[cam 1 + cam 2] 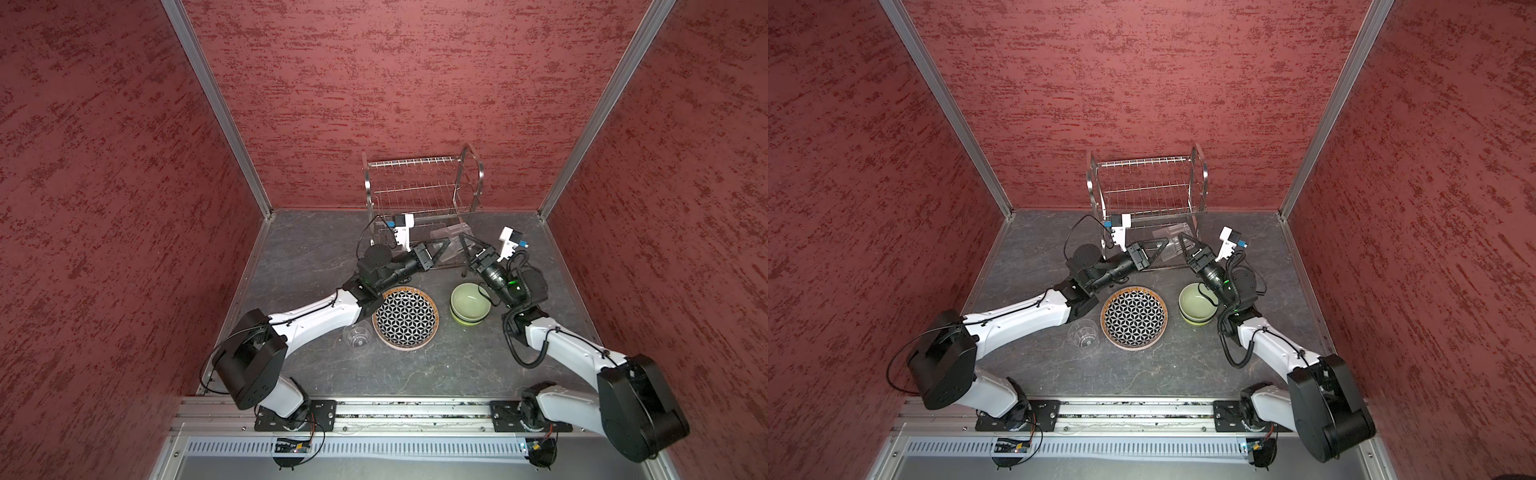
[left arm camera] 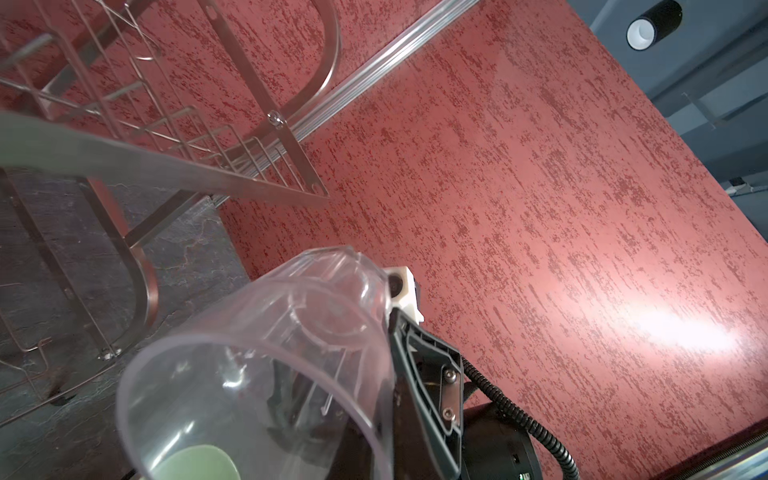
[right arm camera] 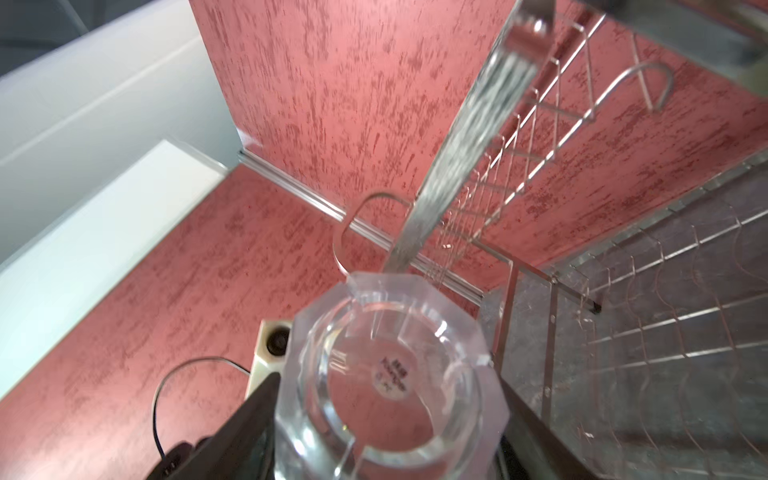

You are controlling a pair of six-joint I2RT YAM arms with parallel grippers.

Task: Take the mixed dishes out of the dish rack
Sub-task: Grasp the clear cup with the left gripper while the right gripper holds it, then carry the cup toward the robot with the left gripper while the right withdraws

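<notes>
A clear glass tumbler (image 1: pixel 451 237) (image 1: pixel 1170 235) hangs on its side at the front of the dish rack (image 1: pixel 424 183) (image 1: pixel 1146 183), between both grippers. My left gripper (image 1: pixel 447 242) (image 1: pixel 1165 242) is shut on the wall at its mouth. The left wrist view looks into the tumbler (image 2: pixel 257 353). My right gripper (image 1: pixel 464 242) (image 1: pixel 1182 240) stands open, its fingers (image 3: pixel 249 419) wide on either side of the tumbler's base (image 3: pixel 395 374). The rack's wire tiers (image 3: pixel 665 332) (image 2: pixel 166 137) show no dishes.
On the table stand a black-and-white plate (image 1: pixel 405 318) (image 1: pixel 1133 318), a cream-green bowl nested in a lime one (image 1: pixel 469 305) (image 1: pixel 1198 307), and a second tumbler (image 1: pixel 357 334) (image 1: pixel 1084 336) under the left forearm. Red walls close in three sides.
</notes>
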